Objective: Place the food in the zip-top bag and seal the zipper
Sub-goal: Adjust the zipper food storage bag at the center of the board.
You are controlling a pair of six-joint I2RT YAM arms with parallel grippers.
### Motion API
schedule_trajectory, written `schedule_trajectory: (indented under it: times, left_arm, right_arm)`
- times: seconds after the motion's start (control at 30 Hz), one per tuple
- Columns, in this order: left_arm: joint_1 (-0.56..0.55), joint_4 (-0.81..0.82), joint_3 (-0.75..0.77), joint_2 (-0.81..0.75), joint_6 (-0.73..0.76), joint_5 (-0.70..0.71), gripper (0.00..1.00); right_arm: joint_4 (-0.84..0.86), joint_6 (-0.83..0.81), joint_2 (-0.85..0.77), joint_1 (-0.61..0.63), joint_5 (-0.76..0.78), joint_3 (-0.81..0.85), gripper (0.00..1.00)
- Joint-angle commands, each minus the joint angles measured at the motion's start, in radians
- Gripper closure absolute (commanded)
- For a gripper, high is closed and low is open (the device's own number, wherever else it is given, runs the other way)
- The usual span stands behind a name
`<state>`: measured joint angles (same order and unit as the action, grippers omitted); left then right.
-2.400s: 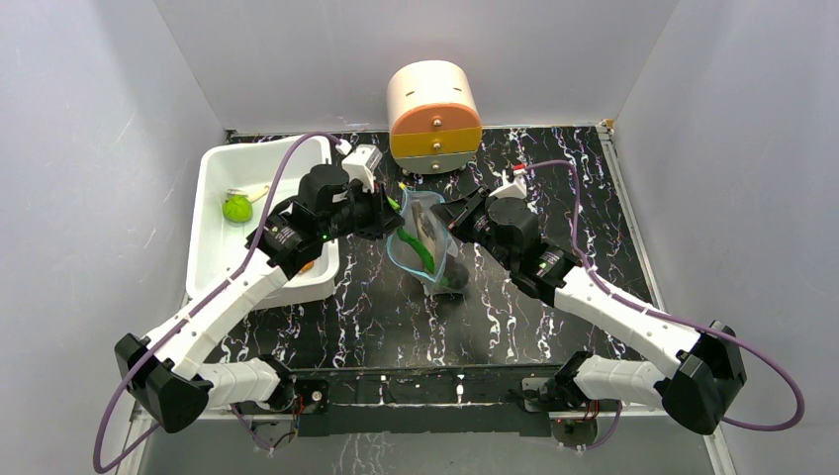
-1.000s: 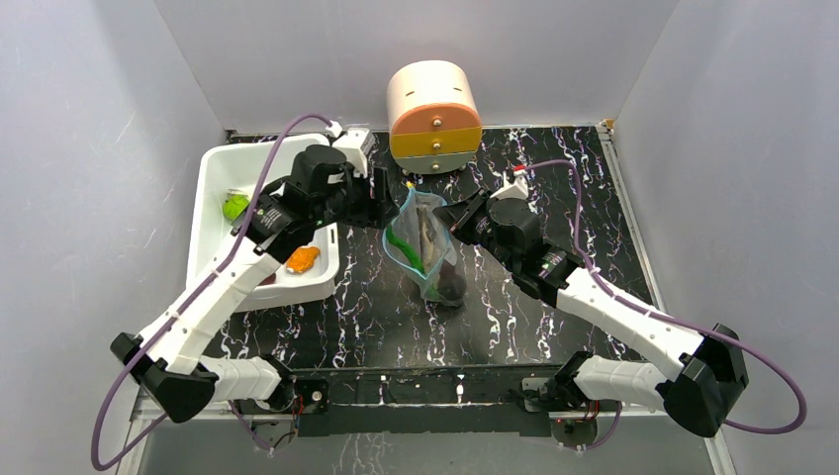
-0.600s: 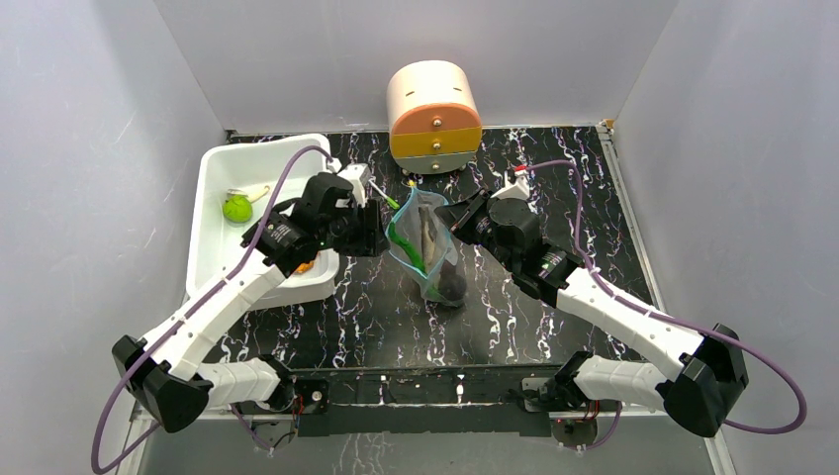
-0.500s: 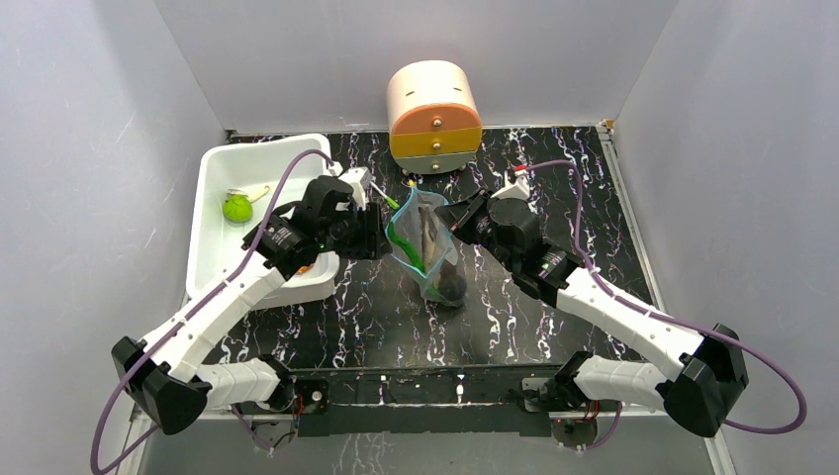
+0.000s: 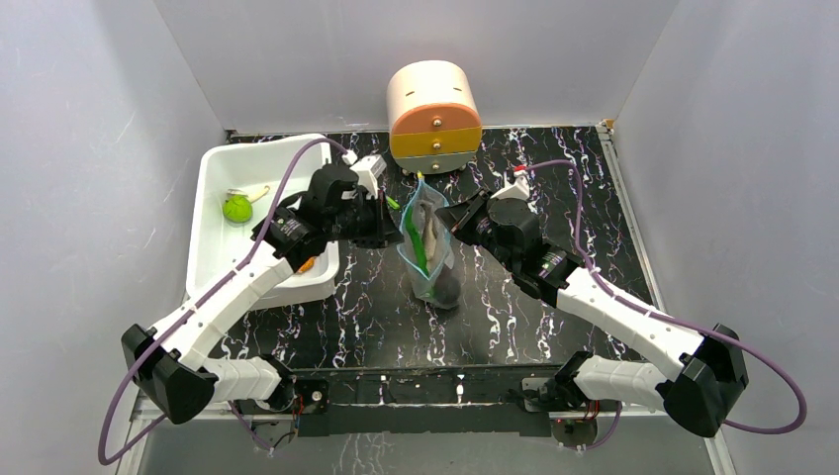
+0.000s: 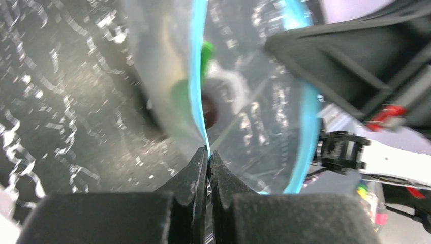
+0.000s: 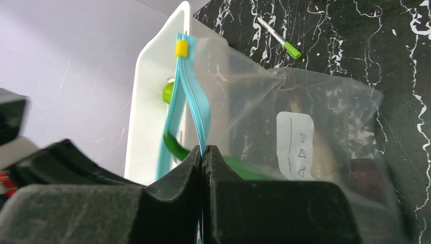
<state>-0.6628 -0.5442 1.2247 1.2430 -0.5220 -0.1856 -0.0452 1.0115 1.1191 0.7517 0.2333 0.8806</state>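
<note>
Left gripper (image 6: pixel 207 154) is pinched shut on the zipper (image 6: pixel 195 91). Right gripper (image 7: pixel 202 151) is clamped on the zipper's opposite strip. The bag (image 5: pixel 435 267) is upright between them, with the pepper (image 5: pixel 424 249) and dark ball (image 5: pixel 445 288) inside. Left of the bag, the tub (image 5: pixel 223 252) holds the lime fruit (image 5: pixel 235 208).

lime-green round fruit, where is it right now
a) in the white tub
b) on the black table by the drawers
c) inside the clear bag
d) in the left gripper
a: the lime-green round fruit lies in the white tub, well apart from the zip-top bag.
</note>
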Motion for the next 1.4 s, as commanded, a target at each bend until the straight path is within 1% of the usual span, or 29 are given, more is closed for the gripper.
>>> schedule_trajectory:
  times: [0.0,0.1,0.23,0.33,0.43,0.77,0.8,0.9,1.0,1.1,1.13,1.2,1.27,1.3,1.33,1.37]
  left_arm:
    - [0.000,0.142,0.088,-0.026,-0.037,-0.203,1.00]
    - [0.000,0.199,0.069,-0.034,-0.066,-0.265,1.00]
    - [0.000,0.207,0.022,-0.054,-0.059,-0.236,1.00]
    - [0.000,0.167,0.016,-0.046,-0.018,-0.193,1.00]
    - [0.000,0.126,0.008,-0.033,0.008,-0.140,1.00]
    - [0.000,0.137,-0.001,0.016,0.009,-0.131,1.00]
    - [0.000,0.133,0.005,0.020,0.014,-0.124,0.98]
    - [0.000,0.126,0.022,0.027,0.027,-0.096,0.88]
    - [0.000,0.109,0.034,0.027,0.043,-0.031,0.61]
    - [0.000,0.012,0.109,0.042,0.089,0.123,0.43]
    - [0.001,-0.036,0.148,0.053,0.098,0.218,0.36]
    - [0.009,-0.099,0.215,0.078,0.116,0.301,0.30]
    - [0.036,-0.138,0.272,0.102,0.140,0.345,0.22]
    - [0.055,-0.153,0.294,0.111,0.148,0.366,0.14]
    - [0.074,-0.164,0.311,0.117,0.153,0.372,0.10]
    - [0.123,-0.166,0.320,0.121,0.155,0.351,0.08]
  right_arm:
    - [-0.011,-0.031,-0.025,0.003,0.005,0.042,1.00]
    - [-0.051,-0.037,-0.033,0.002,0.035,0.057,1.00]
    - [-0.106,-0.070,-0.055,0.003,0.091,0.102,1.00]
    - [-0.091,-0.084,-0.067,0.003,0.095,0.099,1.00]
    - [-0.043,-0.081,-0.068,0.002,0.064,0.053,1.00]
    - [-0.010,-0.103,-0.065,0.002,0.091,0.007,1.00]
    - [-0.009,-0.105,-0.063,0.003,0.090,0.008,1.00]
    - [-0.011,-0.121,-0.063,0.003,0.095,0.000,1.00]
    - [0.002,-0.128,-0.077,0.002,0.102,-0.017,1.00]
    - [0.013,-0.155,-0.075,0.003,0.100,-0.020,1.00]
    - [0.015,-0.155,-0.077,0.003,0.100,-0.020,1.00]
    - [0.023,-0.156,-0.086,0.002,0.098,-0.022,1.00]
    - [0.038,-0.187,-0.101,0.003,0.100,-0.033,1.00]
    - [0.040,-0.192,-0.107,0.003,0.100,-0.035,1.00]
    - [0.041,-0.197,-0.114,0.002,0.098,-0.039,1.00]
    - [0.042,-0.201,-0.118,0.002,0.093,-0.041,1.00]
